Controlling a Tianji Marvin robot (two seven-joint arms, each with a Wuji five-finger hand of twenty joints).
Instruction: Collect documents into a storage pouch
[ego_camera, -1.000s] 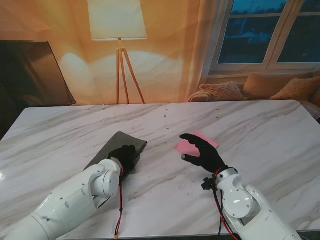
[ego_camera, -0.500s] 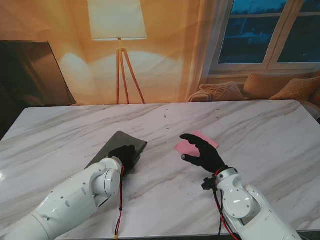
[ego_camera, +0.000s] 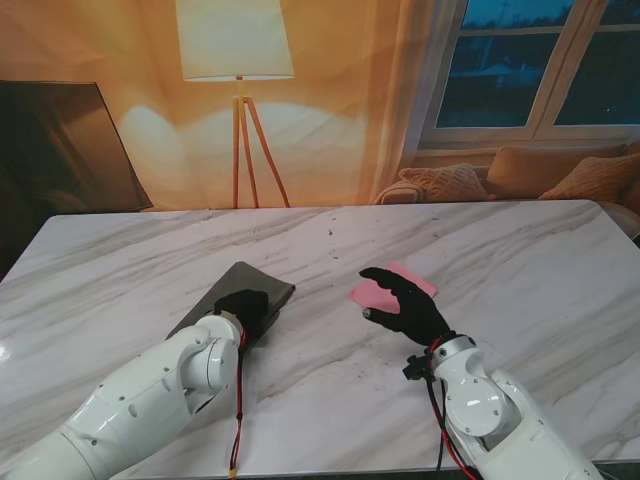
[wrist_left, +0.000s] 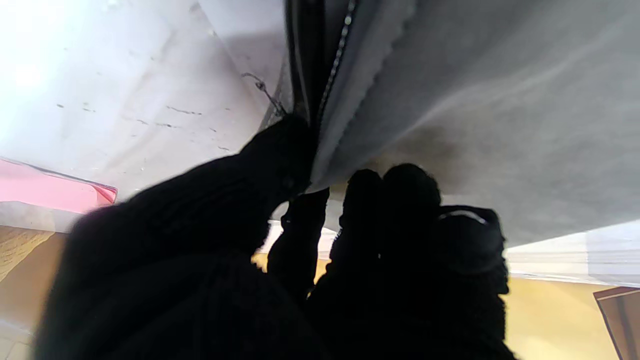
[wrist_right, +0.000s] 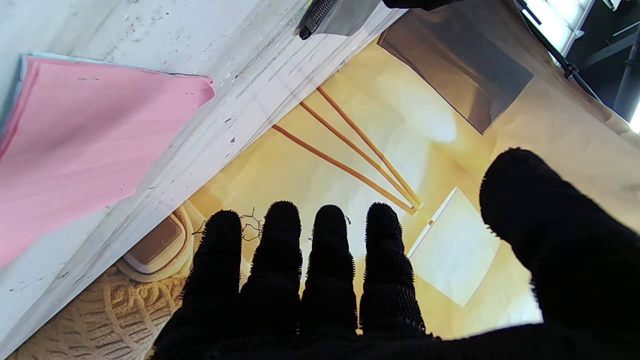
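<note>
A dark grey zip pouch (ego_camera: 244, 281) lies flat on the marble table (ego_camera: 520, 260), left of centre. My left hand (ego_camera: 243, 309) is at its near right edge. In the left wrist view the thumb and fingers (wrist_left: 285, 160) pinch the pouch (wrist_left: 475, 100) at its edge beside the zipper (wrist_left: 340, 50). Pink documents (ego_camera: 372, 293) lie right of centre. My right hand (ego_camera: 404, 304) hovers over their near side, open, fingers spread, holding nothing. In the right wrist view the pink documents (wrist_right: 85, 145) lie flat beyond the straight fingers (wrist_right: 325, 260).
Past the table's far edge stand a floor lamp (ego_camera: 237, 60) on a wooden tripod and a sofa with cushions (ego_camera: 540, 172) under the window. A dark panel (ego_camera: 60, 145) leans at the far left. Bare marble surrounds the pouch and documents.
My left hand's fingers have curled in tighter on the pouch's near edge. The right hand and the pink documents have not moved.
</note>
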